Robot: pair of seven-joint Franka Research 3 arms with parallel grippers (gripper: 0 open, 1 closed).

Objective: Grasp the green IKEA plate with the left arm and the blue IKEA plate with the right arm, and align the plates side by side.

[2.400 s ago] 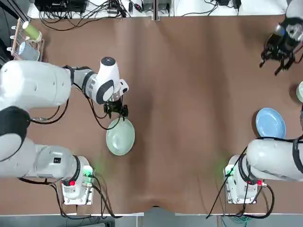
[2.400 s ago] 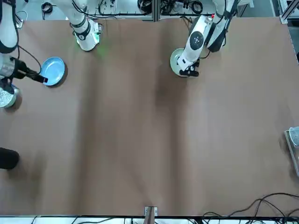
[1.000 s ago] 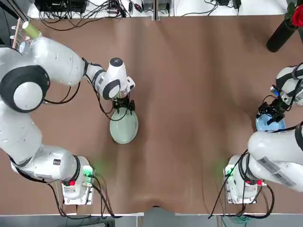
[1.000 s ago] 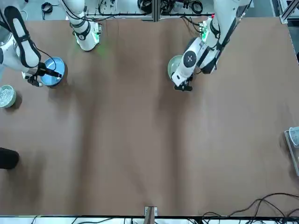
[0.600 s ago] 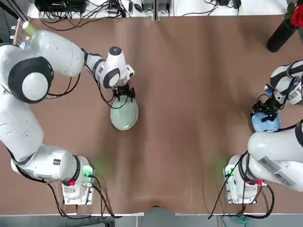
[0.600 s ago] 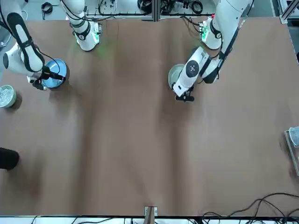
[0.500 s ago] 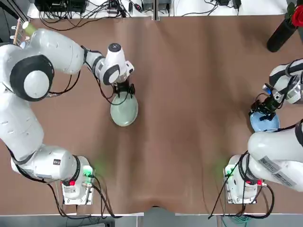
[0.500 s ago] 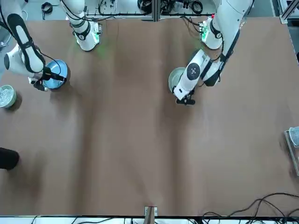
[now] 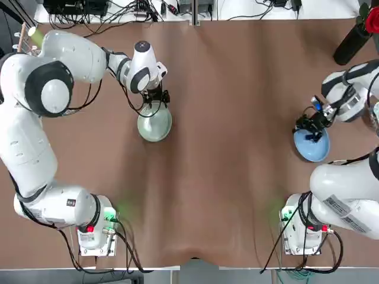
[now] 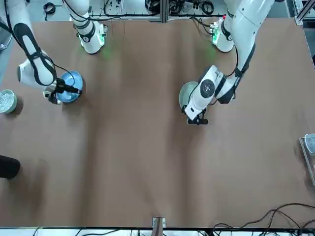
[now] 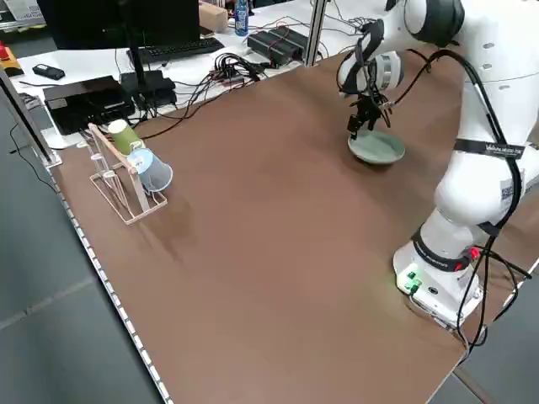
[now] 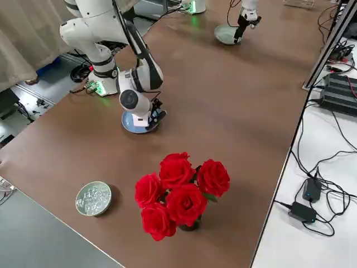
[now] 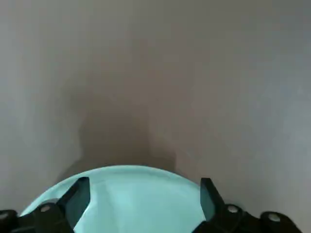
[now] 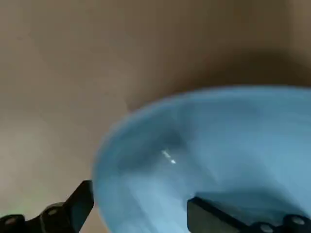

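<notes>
Brown table (image 9: 237,195) lies under both arms. On its left part, the left claw (image 9: 155,102) is open wide over the green plate (image 9: 154,125); right claw (image 9: 312,125), also open, is at the blue plate (image 9: 311,147).

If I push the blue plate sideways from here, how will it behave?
The blue plate will probably slide, not roll, since it looks nearly flat. Its glossy face suggests the jaws could slip. Its shape looks rigid, so it likely won't bend.

White arms, black joint bands and cables.
</notes>
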